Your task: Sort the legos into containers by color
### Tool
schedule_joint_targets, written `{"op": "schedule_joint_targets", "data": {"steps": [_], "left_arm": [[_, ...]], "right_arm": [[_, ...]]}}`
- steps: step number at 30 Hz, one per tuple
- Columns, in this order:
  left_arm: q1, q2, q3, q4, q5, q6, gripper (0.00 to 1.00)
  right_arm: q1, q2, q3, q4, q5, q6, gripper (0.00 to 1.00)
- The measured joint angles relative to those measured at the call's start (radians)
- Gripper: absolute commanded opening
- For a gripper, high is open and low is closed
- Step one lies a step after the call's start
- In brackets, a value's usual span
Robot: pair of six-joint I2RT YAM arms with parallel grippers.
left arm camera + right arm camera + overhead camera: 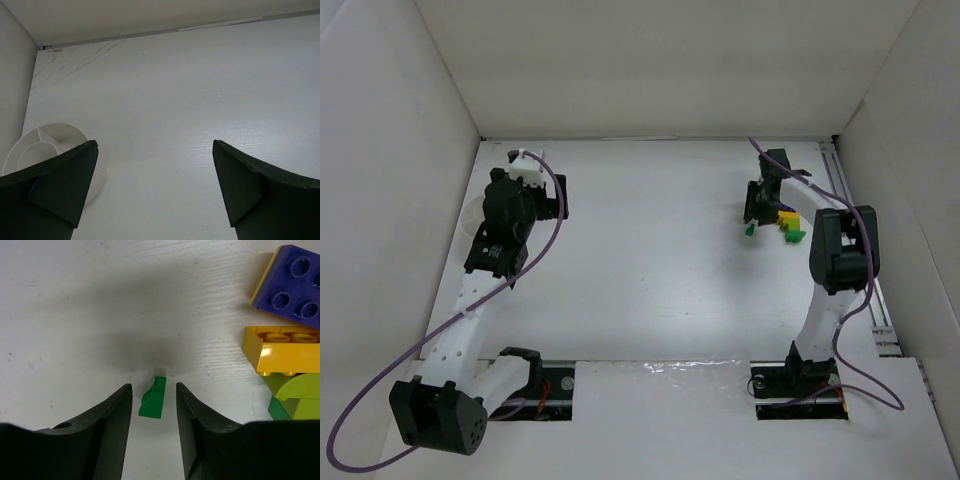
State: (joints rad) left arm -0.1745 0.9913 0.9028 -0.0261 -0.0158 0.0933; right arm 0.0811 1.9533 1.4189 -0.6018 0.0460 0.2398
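Observation:
My right gripper (153, 385) is low over the table, its jaws open and narrow on either side of a small green lego (152, 401), with a gap on each side. The same green lego (748, 229) lies just left of a cluster of legos (788, 228). In the right wrist view that cluster shows a purple-blue brick (292, 282), a yellow brick (280, 350), a lime piece (296, 387) and a darker green one (279, 410). My left gripper (155, 145) hangs wide open and empty beside a round white container (45, 142) with inner dividers.
White walls close the table in on the left, back and right. A metal rail (880, 320) runs along the right edge. Purple cables (380, 390) loop beside both arms. The arm bases sit at the near edge.

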Motion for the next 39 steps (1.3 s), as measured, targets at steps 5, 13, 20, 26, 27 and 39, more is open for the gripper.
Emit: {"op": "schedule_joint_targets", "data": {"steps": [5,13,20,26,27,39], "left_arm": [[0.0,0.0,0.0,0.0,-0.005,0.004,0.98],[0.0,0.0,0.0,0.0,-0.013,0.004,0.99],[0.0,0.0,0.0,0.0,-0.016,0.004,1.0],[0.0,-0.003,-0.01,0.002,0.003,0.015,1.0],[0.0,-0.01,-0.018,0.008,0.017,0.019,1.0],[-0.006,-0.207,-0.225,0.108,0.438,0.087,0.97]], "right_arm": [[0.001,0.016,0.011,-0.002,0.0,0.001,0.4],[0.004,0.051,0.034,-0.019,0.003,0.003,0.35],[0.005,0.058,0.034,-0.022,0.004,0.005,0.17],[0.003,0.058,0.034,-0.023,-0.006,0.008,0.0],[0.002,0.058,0.035,-0.024,-0.02,0.008,0.0],[-0.004,0.08,0.301,-0.075,-0.486,0.146,0.0]]}}
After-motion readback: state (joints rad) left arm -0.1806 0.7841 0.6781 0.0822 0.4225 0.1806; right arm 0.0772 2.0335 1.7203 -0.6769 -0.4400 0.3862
